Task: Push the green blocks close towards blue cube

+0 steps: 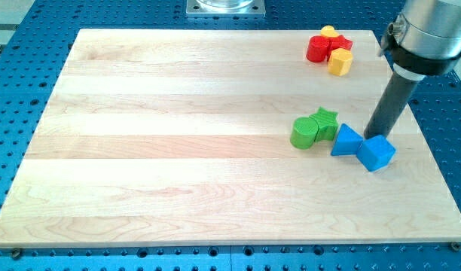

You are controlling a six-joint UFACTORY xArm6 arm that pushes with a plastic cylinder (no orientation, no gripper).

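Toward table's right edge, about mid-height: my tip (373, 136) down w/ blue cube (377, 153), touching or just behind its top side. No claw on the rod, so nothing to spread or pinch. Blue triangular block (346, 141) touches cube's left. Green cylinder (304, 132) & green star (325, 122) touch each other, just left of triangle. Top right corner: red blocks (321, 47) & yellow blocks (340, 62) clustered.

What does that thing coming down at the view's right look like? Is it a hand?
No hand. A thick, shiny grey metal cylinder with a dark band narrows into a straight, smooth dark rod. My tip is the rod's plain lower end. No fingers, cables or markings show.
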